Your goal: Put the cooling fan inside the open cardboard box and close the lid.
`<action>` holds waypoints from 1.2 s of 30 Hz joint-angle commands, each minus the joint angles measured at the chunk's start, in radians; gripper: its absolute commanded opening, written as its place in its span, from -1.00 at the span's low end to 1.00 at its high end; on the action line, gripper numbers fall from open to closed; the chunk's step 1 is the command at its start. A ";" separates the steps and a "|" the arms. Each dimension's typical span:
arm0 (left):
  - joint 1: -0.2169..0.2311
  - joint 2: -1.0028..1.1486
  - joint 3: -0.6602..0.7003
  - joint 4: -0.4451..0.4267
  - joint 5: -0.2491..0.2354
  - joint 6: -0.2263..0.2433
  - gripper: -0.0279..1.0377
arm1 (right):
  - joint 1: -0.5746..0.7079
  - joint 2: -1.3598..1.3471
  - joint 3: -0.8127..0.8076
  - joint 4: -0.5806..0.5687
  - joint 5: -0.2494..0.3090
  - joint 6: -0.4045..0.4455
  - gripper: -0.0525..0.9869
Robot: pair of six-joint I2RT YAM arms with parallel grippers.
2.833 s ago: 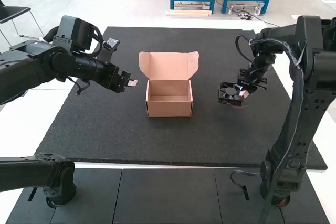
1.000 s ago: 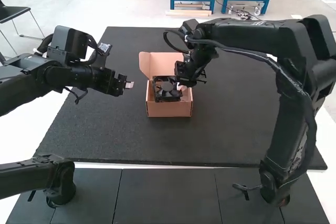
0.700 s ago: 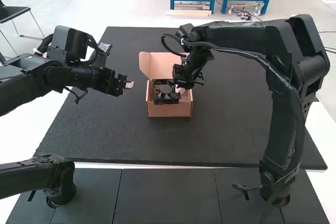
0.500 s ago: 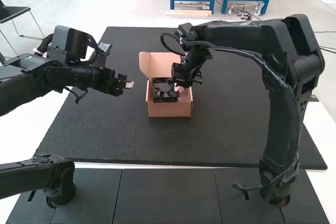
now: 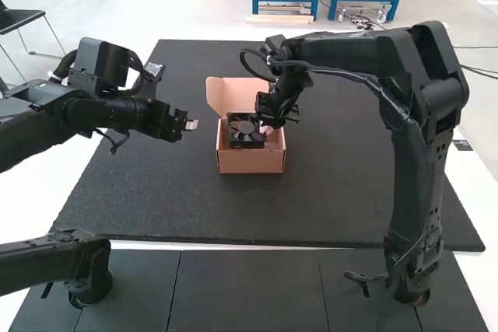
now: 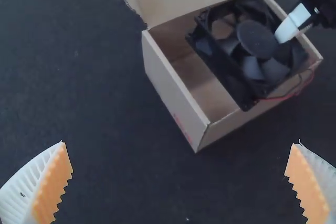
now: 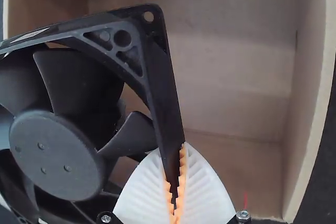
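Fan (image 6: 247,56) tilted in box (image 6: 173,103), right gripper (image 7: 175,182) pinching its frame rim.
You likely hold a light, stiff thing; left gripper (image 5: 185,123) hangs wide apart.

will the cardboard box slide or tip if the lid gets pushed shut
Likely slides, not tips: the cardboard box is low, thin-walled, loose on the mat. The cooling fan leaning inside, pinched by the right gripper, may steady it. Its lid probably folds easily.
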 commanded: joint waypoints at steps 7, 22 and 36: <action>0.007 -0.047 0.016 -0.005 -0.008 -0.011 0.85 | -0.014 0.019 0.055 0.012 0.026 -0.001 -0.93; 0.004 -0.056 0.016 -0.035 -0.008 -0.012 0.85 | -0.068 0.045 0.042 0.018 0.084 -0.025 -0.93; 0.002 -0.074 0.016 -0.054 -0.008 -0.012 0.85 | -0.049 0.092 0.041 0.010 0.085 -0.065 -0.93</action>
